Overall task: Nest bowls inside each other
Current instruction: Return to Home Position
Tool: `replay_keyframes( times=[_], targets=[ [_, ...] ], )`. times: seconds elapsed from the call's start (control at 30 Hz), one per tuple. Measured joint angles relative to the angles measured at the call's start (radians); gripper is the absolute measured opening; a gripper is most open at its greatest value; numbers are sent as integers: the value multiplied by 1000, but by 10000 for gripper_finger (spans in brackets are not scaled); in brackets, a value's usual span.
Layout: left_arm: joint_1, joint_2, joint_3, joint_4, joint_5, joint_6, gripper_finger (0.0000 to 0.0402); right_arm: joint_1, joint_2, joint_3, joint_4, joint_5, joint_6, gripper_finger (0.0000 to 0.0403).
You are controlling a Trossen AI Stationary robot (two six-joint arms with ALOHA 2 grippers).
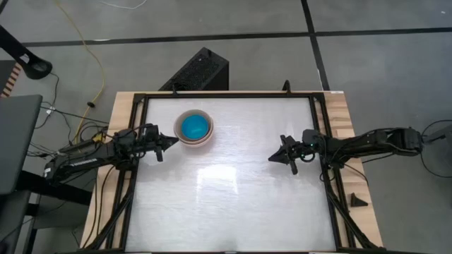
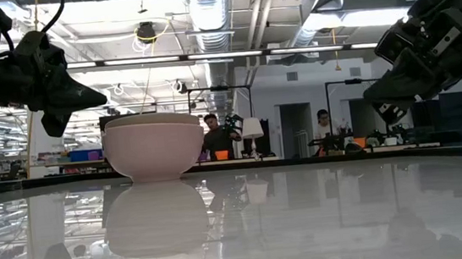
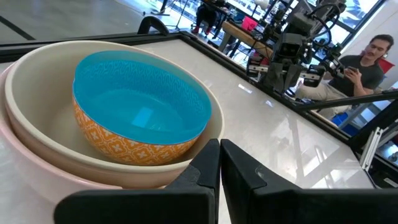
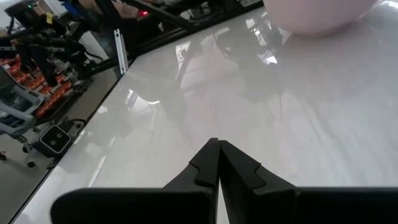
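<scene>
A stack of nested bowls [image 1: 194, 128] stands on the white table toward its far left part. The outermost is pinkish-cream [image 2: 154, 150], inside it a cream one [image 3: 37, 124], then a peach-orange patterned one [image 3: 118, 140] with a blue inside [image 3: 140, 106]. My left gripper [image 1: 171, 142] hovers shut just left of the stack, above the table, its fingertips [image 3: 219, 149] near the rim. My right gripper [image 1: 275, 156] is shut too, hovering over the table's right half, its tips [image 4: 217, 149] aimed toward the stack [image 4: 317, 12].
A black frame [image 1: 226, 95] runs round the table's edges. Wide bare tabletop [image 1: 226, 197] lies between and in front of the arms. A small black piece [image 1: 358, 200] lies on the wooden border at the right. People sit at desks in the room beyond the table.
</scene>
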Motion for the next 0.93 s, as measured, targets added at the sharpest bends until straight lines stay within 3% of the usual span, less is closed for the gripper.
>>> replay_keyframes(
  times=[0.93],
  targets=[
    [0, 0, 0, 0, 0, 0, 0, 0, 0, 0, -230, 0, 0, 40]
  ],
)
